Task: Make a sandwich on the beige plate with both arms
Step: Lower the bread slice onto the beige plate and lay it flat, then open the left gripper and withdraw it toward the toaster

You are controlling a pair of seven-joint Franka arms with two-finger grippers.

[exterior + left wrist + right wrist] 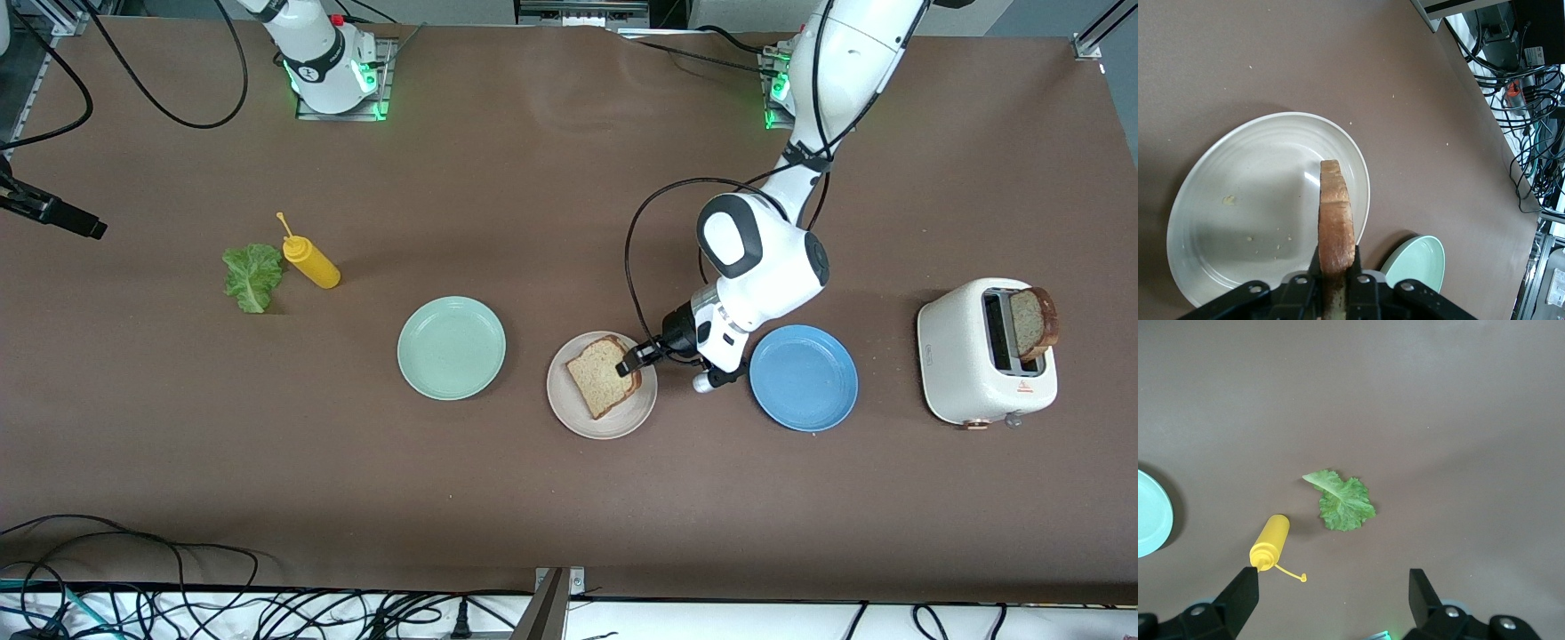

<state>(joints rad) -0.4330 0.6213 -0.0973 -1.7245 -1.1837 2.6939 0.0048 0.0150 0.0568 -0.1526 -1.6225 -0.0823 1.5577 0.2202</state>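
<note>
Nearest you, your left gripper [633, 358] pinches one edge of a speckled brown bread slice [604, 375] that hangs above the round pale beige plate [576, 413], between the mint-green plate [452, 348] and the blue plate [804, 378]. A second brown bread slice [1034, 322] stands in the white toaster [965, 364] at the left arm's end. Farther off, the ruffled green lettuce leaf [252, 277] lies beside the yellow squeeze bottle [309, 260]; your right gripper [1333, 590] waits above them, fingers spread

Left tool [633, 359] pinching (right tool [1331, 597] open, waiting)
</note>
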